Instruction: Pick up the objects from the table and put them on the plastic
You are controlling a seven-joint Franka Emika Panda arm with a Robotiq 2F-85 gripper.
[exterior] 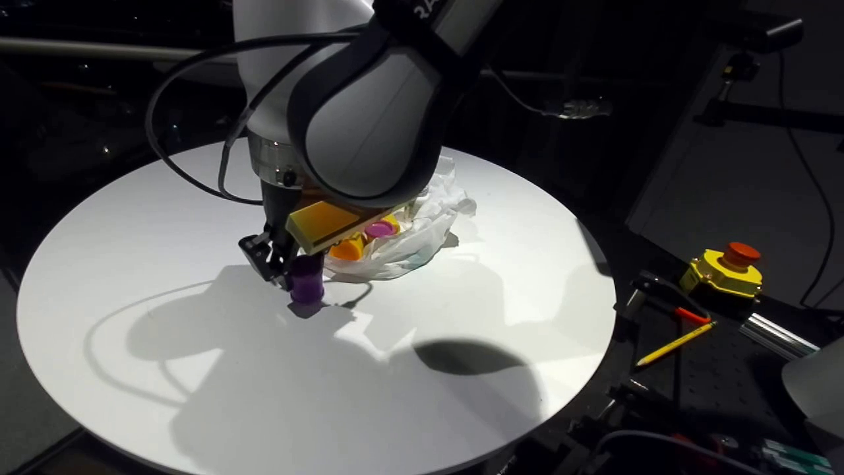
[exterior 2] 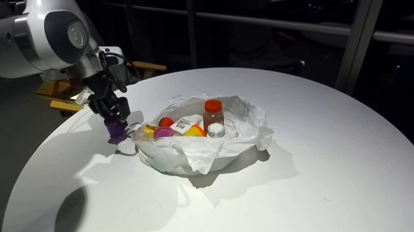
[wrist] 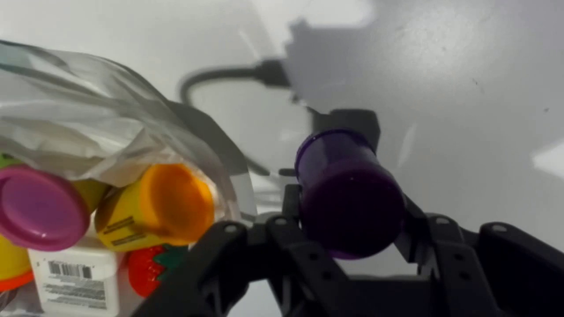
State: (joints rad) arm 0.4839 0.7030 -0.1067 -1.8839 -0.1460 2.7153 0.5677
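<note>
Wrist view: fingers [wrist: 291,203] grip the purple jar [wrist: 350,200] beside the plastic [wrist: 70,121]; only in an exterior view, a red bottle-cap [exterior 2: 213,106] inside.

The arm [exterior 2: 4,52] I drive from afar wears smooth, rounded white shells in both exterior views. In an exterior view I make out a silver band [exterior 2: 23,39] round it and, to the right, a dark cover [exterior 2: 55,36] carrying a grey disc [exterior 2: 77,34] whose mark I can't read. In an exterior view I see a joint panel [exterior: 369,125], pale grey and rounded, edged in black, with the pale letters RA [exterior: 426,8] to its right. A shiny metal collar [exterior: 270,155] shows on the left, and black cables [exterior: 151,113] curve out farther left. In the wrist view my gripper [wrist: 352,211] is dull black, its angular links [wrist: 304,246] set with pale round screw heads [wrist: 280,221] and small dark holes [wrist: 313,256].
</note>
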